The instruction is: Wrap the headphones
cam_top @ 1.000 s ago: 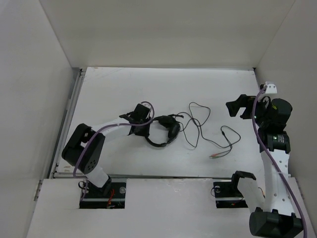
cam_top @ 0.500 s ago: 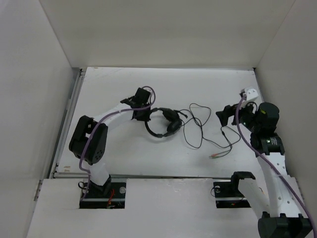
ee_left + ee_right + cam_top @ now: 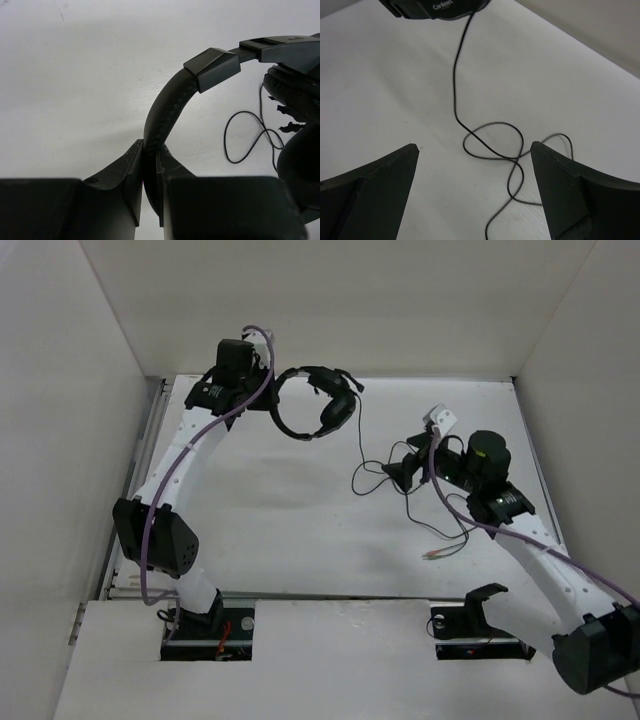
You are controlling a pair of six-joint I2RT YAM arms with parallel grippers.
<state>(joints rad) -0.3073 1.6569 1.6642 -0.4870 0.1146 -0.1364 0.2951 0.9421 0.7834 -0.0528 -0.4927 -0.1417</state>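
Observation:
The black headphones [image 3: 318, 405] hang in the air at the far side of the table, held by their headband [image 3: 165, 112]. My left gripper [image 3: 268, 400] is shut on the headband, its jaws clamped on it [image 3: 150, 165]. An earcup [image 3: 295, 85] shows at the right of the left wrist view. The thin black cable [image 3: 362, 445] runs down from the headphones to loops on the table [image 3: 492, 142] and ends in pink and green plugs [image 3: 432, 555]. My right gripper [image 3: 397, 475] is open, high above the cable loops [image 3: 475, 150], holding nothing.
White walls enclose the table on the left, back and right. A metal rail [image 3: 140, 480] runs along the left edge. Purple robot cables [image 3: 500, 530] run along both arms. Two arm bases [image 3: 470, 625] sit at the near edge.
My left gripper has lifted the headphones off the table and carried them up and toward the back. My right gripper has moved left and down over the cable loops.

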